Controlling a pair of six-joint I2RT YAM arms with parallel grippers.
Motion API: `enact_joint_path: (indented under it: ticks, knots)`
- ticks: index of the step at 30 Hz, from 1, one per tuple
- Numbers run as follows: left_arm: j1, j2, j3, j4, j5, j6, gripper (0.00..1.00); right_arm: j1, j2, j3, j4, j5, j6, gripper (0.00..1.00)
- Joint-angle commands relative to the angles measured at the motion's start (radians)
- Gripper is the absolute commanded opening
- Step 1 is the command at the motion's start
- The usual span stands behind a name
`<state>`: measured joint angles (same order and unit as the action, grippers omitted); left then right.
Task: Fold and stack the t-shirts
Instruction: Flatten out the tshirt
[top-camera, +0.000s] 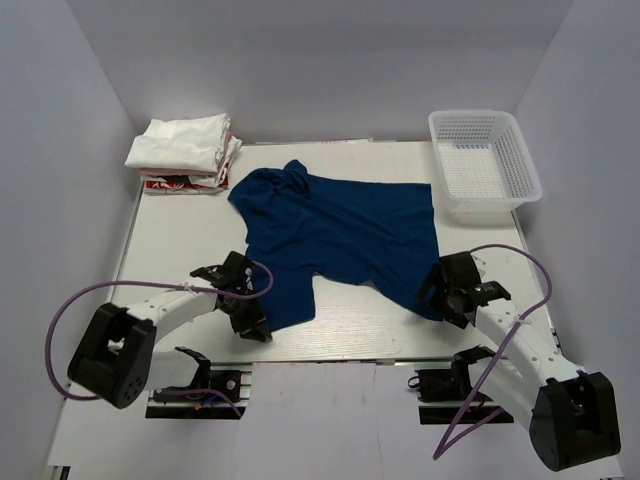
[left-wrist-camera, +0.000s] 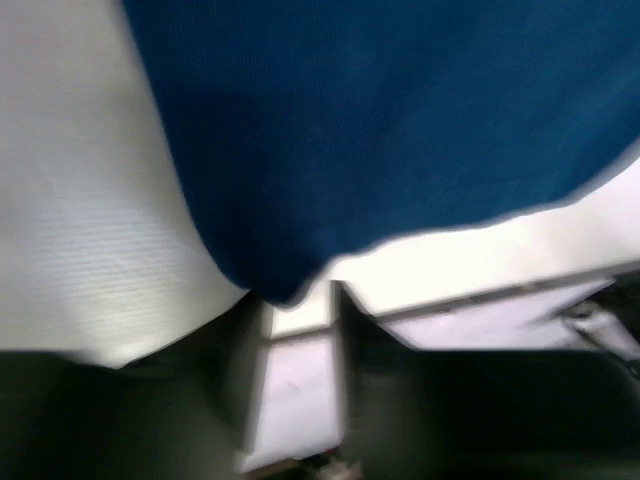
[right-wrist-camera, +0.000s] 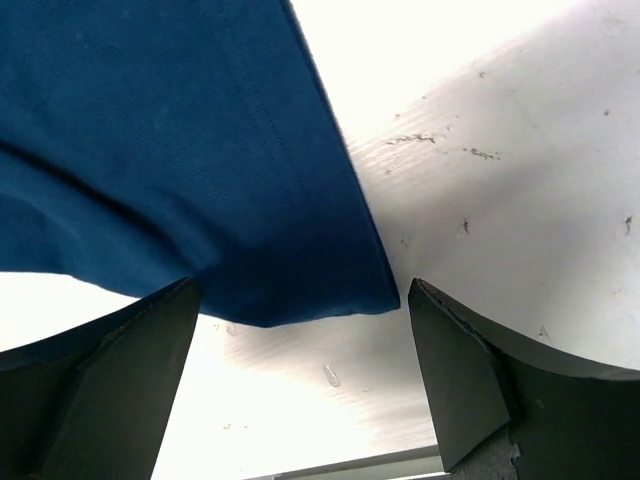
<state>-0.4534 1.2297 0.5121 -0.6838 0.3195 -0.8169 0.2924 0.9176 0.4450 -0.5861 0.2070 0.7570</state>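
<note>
I find the right end effector (right-wrist-camera: 302, 292) standing wide open, its two dark fingers (right-wrist-camera: 110, 380) set either side of the near right hem corner of the navy t-shirt (top-camera: 340, 235), touching nothing that I can see. The left end effector (left-wrist-camera: 300, 325) shows a narrow gap between its fingers in a blurred wrist view; the shirt's near left hem corner hangs right at the mouth of that gap, and I cannot tell whether it is pinched. The shirt lies spread across the middle of the table (top-camera: 360, 330), rumpled at its far left. Folded white and red-printed t-shirts (top-camera: 185, 150) sit stacked at the far left corner, well apart
</note>
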Motion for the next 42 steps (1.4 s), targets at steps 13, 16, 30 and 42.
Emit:
enact_joint_path:
  ticks: [13,16,30,42]
  knots:
    - [-0.031,0.015,0.13,0.009,-0.253,0.024,0.0,-0.025,0.035,-0.022,0.032,-0.147,0.027,0.64]
    - [-0.031,-0.077,0.175,0.009,-0.272,0.033,0.0,-0.025,0.055,-0.032,0.049,-0.17,0.024,0.27]
    - [-0.031,-0.314,0.666,0.108,-0.557,0.146,0.0,-0.024,-0.123,0.47,0.081,0.078,-0.099,0.0]
    - [-0.022,-0.25,1.254,0.072,-0.64,0.367,0.0,-0.019,-0.175,1.013,-0.001,0.16,-0.225,0.0]
